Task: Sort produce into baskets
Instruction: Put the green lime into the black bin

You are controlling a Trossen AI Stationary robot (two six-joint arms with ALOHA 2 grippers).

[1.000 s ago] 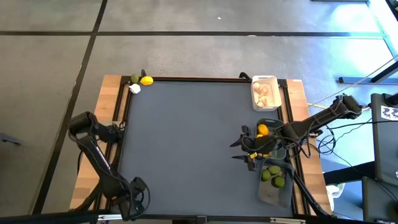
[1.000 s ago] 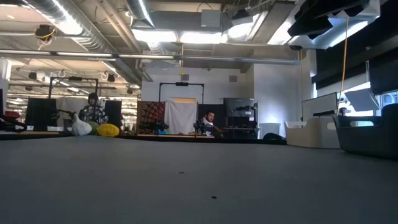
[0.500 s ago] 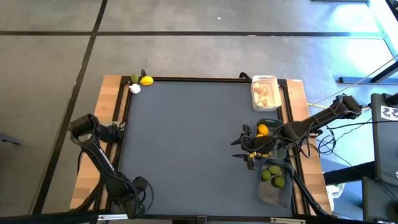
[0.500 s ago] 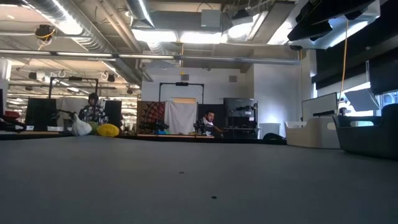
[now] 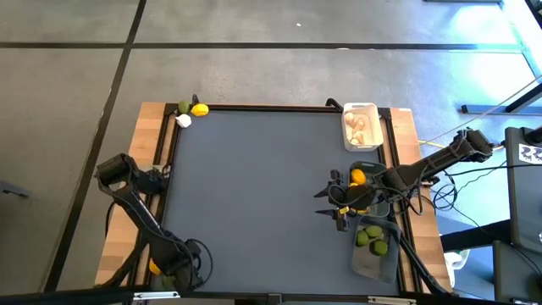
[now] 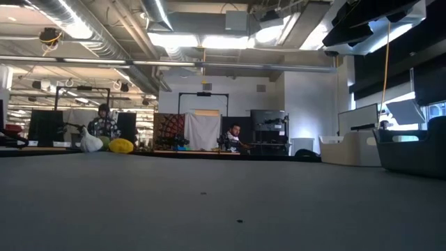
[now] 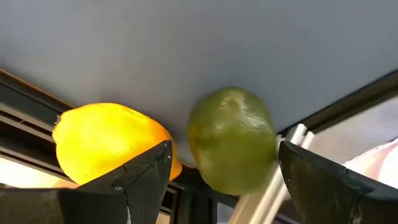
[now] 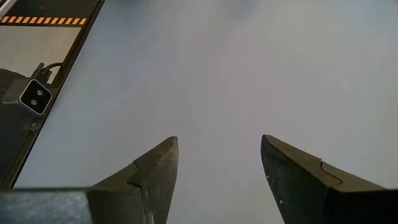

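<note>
The left gripper has dropped to the tabletop's near-left corner, fingers wide around a dull green lime-like fruit beside a yellow lemon-like fruit, while the right gripper waits by the baskets, fingers apart and empty.

left arm: folded back, reaching to the table's near-left corner
left gripper: fingers spread wide
right arm: stretched in from the right side
right gripper: fingers apart, empty
</note>
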